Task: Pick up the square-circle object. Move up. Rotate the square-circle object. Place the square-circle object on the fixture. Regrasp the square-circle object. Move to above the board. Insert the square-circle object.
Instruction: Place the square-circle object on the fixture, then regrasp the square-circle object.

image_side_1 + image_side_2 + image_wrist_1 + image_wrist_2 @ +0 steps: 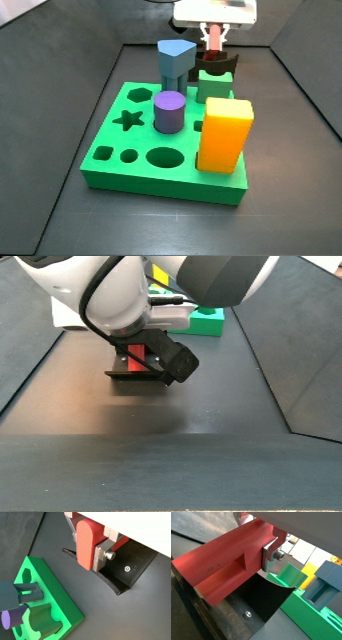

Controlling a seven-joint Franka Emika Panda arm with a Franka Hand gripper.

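Observation:
My gripper is shut on the square-circle object, a slim red block with a rounded end, squeezed between the silver fingers. In a wrist view its flat stepped side fills the frame beside one finger. From a side view the red block rests slanted in the dark fixture, held by the gripper. The fixture lies directly below the block. The green board sits in front of the fixture. The arm hides most of the fixture.
On the board stand a purple cylinder, a tall yellow block and a blue-grey peg. The purple cylinder and board lie close beside the fixture. Raised walls border the dark floor.

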